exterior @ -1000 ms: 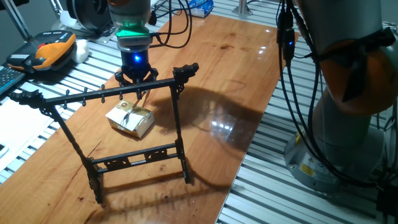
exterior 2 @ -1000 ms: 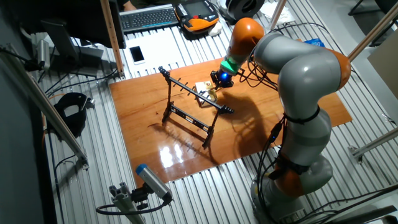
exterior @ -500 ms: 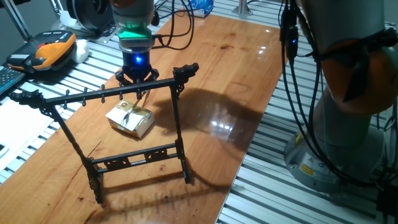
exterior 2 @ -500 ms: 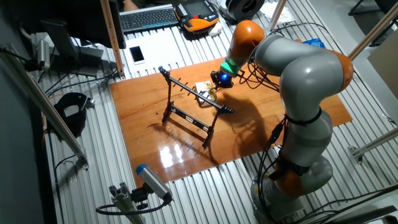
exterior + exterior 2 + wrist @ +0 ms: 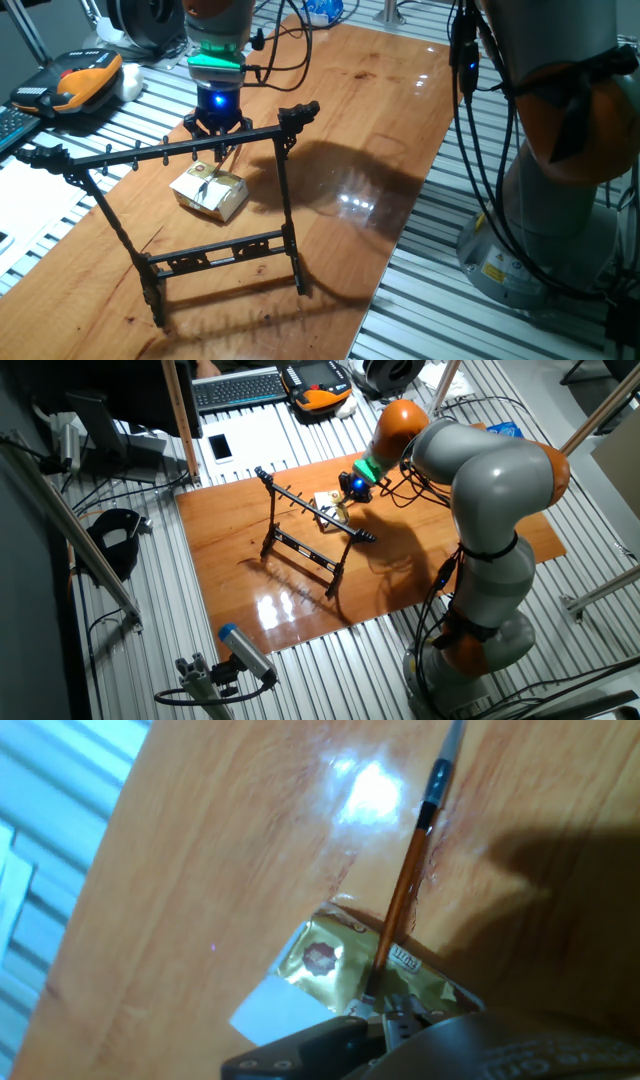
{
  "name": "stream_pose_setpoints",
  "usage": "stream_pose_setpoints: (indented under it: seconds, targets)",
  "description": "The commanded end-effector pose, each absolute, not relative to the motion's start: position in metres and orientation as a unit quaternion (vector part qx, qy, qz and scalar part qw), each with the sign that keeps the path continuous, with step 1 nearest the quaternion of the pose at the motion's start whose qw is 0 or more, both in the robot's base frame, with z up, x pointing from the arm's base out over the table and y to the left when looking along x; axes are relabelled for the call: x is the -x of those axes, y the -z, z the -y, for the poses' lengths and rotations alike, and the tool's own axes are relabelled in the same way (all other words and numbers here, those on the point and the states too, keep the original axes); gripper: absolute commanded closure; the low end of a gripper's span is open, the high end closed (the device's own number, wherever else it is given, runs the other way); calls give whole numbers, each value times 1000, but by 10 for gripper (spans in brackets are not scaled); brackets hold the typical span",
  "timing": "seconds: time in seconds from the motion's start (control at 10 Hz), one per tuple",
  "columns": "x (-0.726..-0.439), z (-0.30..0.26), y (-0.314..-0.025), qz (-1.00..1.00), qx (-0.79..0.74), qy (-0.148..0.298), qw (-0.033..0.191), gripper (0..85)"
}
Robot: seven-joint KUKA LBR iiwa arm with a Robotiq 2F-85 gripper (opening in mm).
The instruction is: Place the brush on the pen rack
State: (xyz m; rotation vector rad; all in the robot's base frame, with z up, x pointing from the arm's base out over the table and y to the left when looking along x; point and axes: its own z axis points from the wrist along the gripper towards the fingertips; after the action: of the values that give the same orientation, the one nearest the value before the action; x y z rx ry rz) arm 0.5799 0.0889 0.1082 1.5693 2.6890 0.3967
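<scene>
The pen rack (image 5: pixel 170 152) stands upright on the wooden table, a black frame with a hooked top bar, also seen in the other fixed view (image 5: pixel 310 518). Just behind its top bar hangs my gripper (image 5: pixel 217 135), shut on the brush (image 5: pixel 225 158). The thin stick slants down toward a small tan box (image 5: pixel 210 190). In the hand view the brush (image 5: pixel 405 900) runs from my gripper (image 5: pixel 385 1015) up across the frame, with an orange-brown handle and a dark far end, above the box (image 5: pixel 335 965). The brush touches no hook.
An orange and black device (image 5: pixel 80 80) lies on the slatted bench left of the table. A keyboard (image 5: pixel 240 388) and a phone (image 5: pixel 220 447) sit beyond the table's far side. The arm's own base (image 5: pixel 560 200) stands off the right edge.
The hand has shifted slightly behind the rack's top bar, with the wrist turning a little. The brush stays in the grip; rack and box have not moved.
</scene>
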Motion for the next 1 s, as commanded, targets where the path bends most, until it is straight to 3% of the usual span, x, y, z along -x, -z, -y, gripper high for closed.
stream_pose_setpoints:
  seconds: [0.0,0.7,0.8,0.9]
  targets:
    - [-582,-89,-106,-822,-555,-128,8,850]
    - [-589,-91,-98,-824,-547,-144,-8,850]
    - [-590,-91,-98,-826,-544,-144,-6,680]
    - [-590,-92,-98,-828,-542,-142,-5,680]
